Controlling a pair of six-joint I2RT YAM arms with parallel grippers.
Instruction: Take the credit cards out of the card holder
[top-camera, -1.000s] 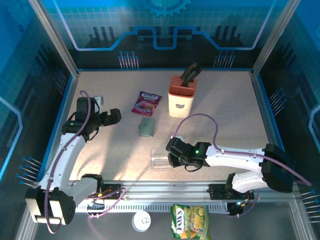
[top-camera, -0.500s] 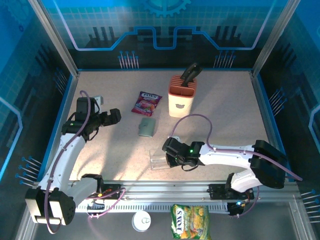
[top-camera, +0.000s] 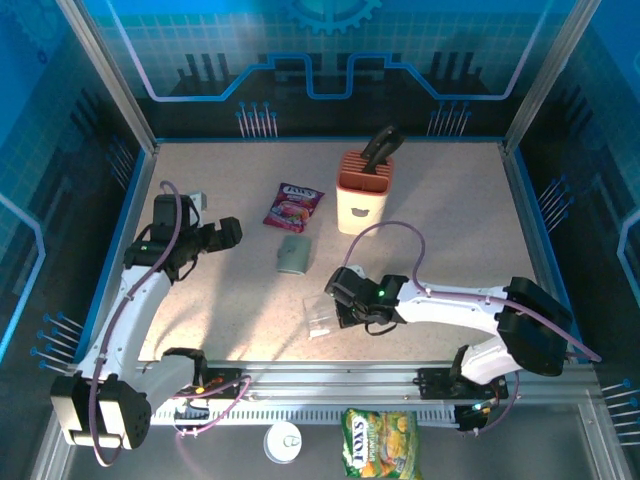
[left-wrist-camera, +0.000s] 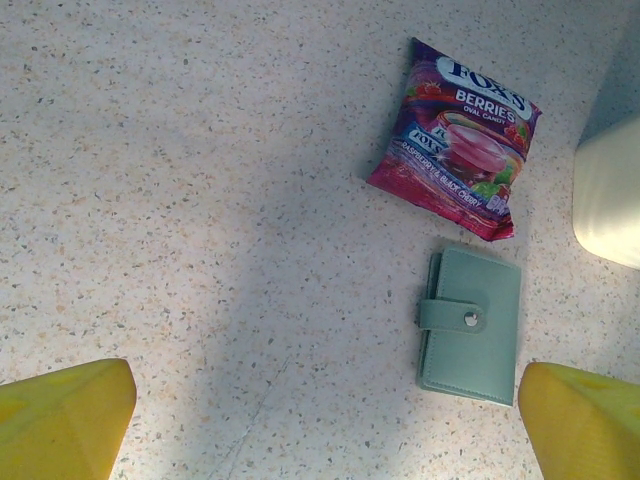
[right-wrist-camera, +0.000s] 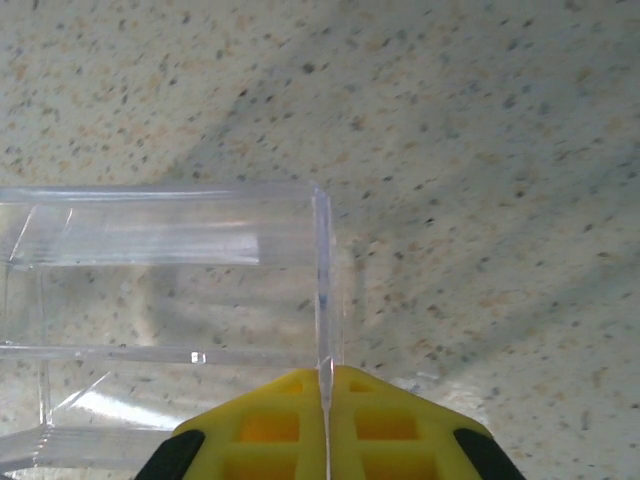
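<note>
- The card holder lies flat mid-table, closed, at 6 o'clock of the snack packet and 8 o'clock of the peach block.
- On the left wrist view its snap tab is buttoned across the cover, so the credit cards are presumably hidden inside.
- The left gripper hovers at 9 o'clock of the holder, fingers spread wide and holding nothing.
- The right gripper is pressed onto the thin wall of a clear box, at 5 o'clock of the holder.
- Handling call: the holder looks light, soft-skinned and likely to slide on the speckled table.
- Pin one panel down, then lift the tab's free end to pop the snap.
- The cards should be stiff, thin and slick: pinch an exposed edge and pull straight along the slot, with the case held against dragging.
</note>
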